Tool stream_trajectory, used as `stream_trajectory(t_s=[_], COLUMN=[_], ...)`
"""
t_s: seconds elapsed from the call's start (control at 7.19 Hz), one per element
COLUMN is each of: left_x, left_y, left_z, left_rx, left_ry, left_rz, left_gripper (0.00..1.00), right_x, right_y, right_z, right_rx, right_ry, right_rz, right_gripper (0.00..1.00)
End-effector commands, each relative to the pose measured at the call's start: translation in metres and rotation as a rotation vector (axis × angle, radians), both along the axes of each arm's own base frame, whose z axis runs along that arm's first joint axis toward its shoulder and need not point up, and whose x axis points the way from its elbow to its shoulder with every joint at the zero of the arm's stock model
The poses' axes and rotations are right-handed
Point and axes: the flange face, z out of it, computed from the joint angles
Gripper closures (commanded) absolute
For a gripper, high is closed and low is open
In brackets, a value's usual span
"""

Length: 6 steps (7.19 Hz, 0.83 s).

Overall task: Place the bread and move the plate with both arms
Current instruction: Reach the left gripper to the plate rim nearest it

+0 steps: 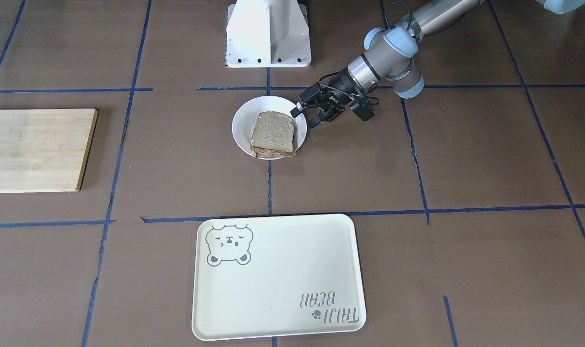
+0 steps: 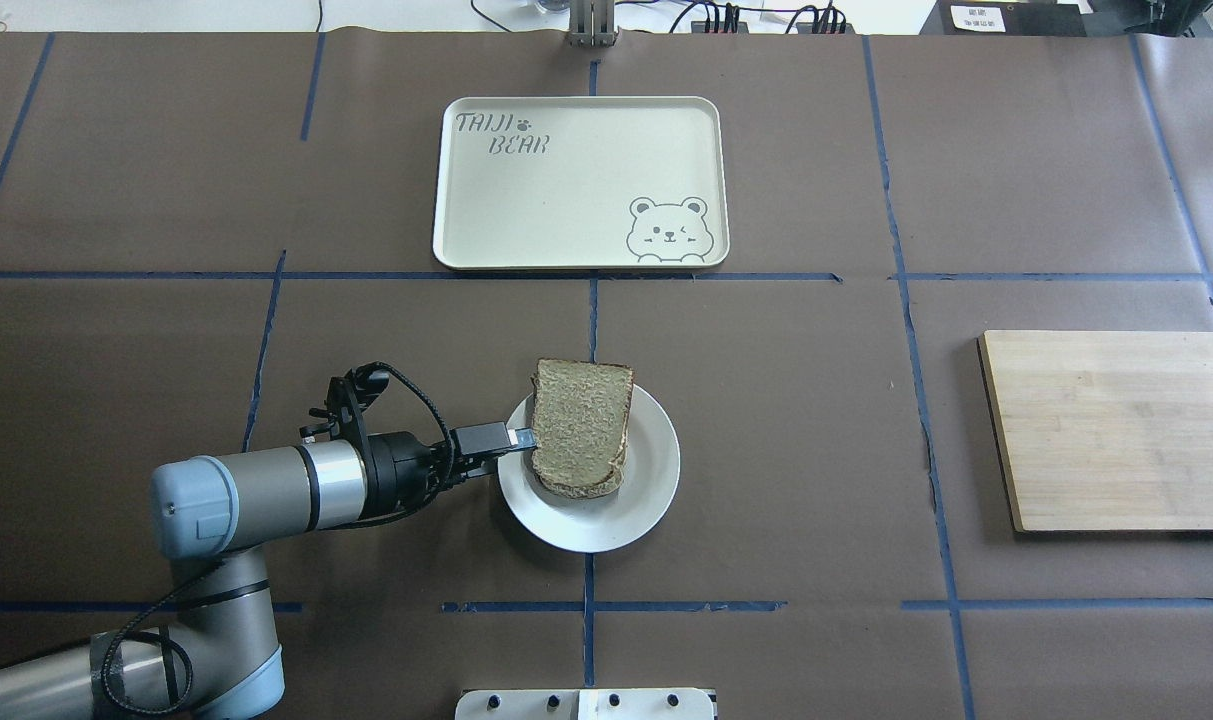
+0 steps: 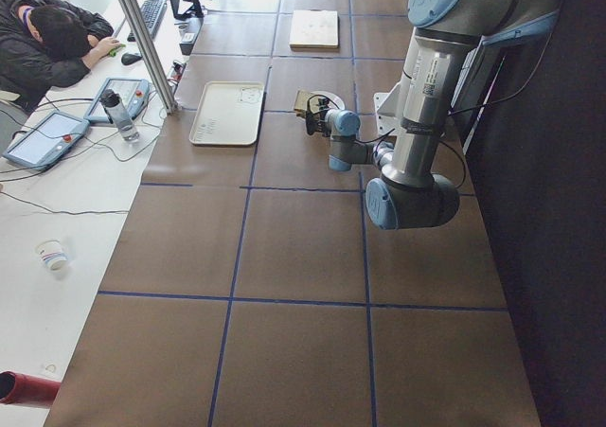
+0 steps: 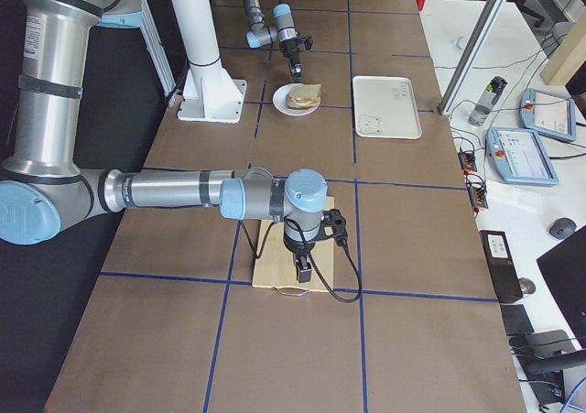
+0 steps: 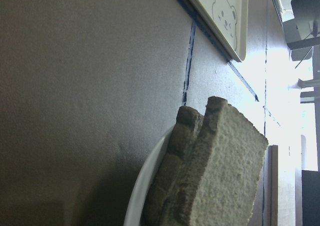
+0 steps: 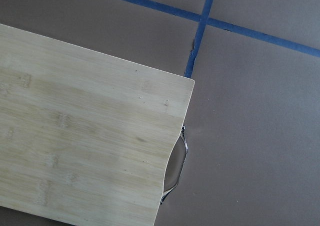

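The bread [image 1: 273,131] lies on the small white plate [image 1: 243,120] at the table's middle, overhanging the rim on the tray's side; it also shows in the overhead view [image 2: 581,425]. A second slice seems to lie under it [image 5: 172,176]. My left gripper [image 1: 305,117] is open at the plate's rim [image 2: 646,480] on the robot's left, one fingertip [image 2: 518,438] reaching over the rim next to the bread. My right gripper [image 4: 302,268] hangs over the wooden board, seen only in the exterior right view; it is open.
A cream bear tray [image 2: 566,190] lies beyond the plate, away from the robot. A wooden cutting board [image 2: 1116,430] with a metal handle [image 6: 176,166] lies at the robot's right. The white base [image 1: 268,33] stands behind the plate. A person [image 3: 47,29] sits at a side desk.
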Motion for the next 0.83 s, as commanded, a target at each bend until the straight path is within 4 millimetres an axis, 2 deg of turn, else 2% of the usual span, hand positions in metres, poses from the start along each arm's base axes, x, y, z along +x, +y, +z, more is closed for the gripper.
stream_trajectory(t_s=[0.0, 0.28, 0.42, 0.7], left_x=[0.0091, 0.013, 0.013, 0.0106], left_y=[-0.001, -0.0022, -0.0022, -0.0016], left_z=[0.0017, 0.0044, 0.0044, 0.0053], left_rx=[-0.004, -0.006, -0.006, -0.002], left_ry=[-0.008, -0.015, -0.015, 0.0], left_rz=[0.002, 0.003, 0.003, 0.002], left_gripper=[0.23, 0.38, 0.51, 0.7], right_x=[0.0, 0.0, 0.0, 0.0], right_y=[-0.0002, -0.0002, -0.0002, -0.0002], right_z=[-0.0015, -0.0023, -0.0023, -0.0023], right_rx=[0.002, 0.004, 0.004, 0.004], right_ry=[0.0, 0.0, 0.0, 0.0], right_rz=[0.001, 0.001, 0.001, 0.001], right_gripper=[0.0, 0.0, 0.0, 0.0])
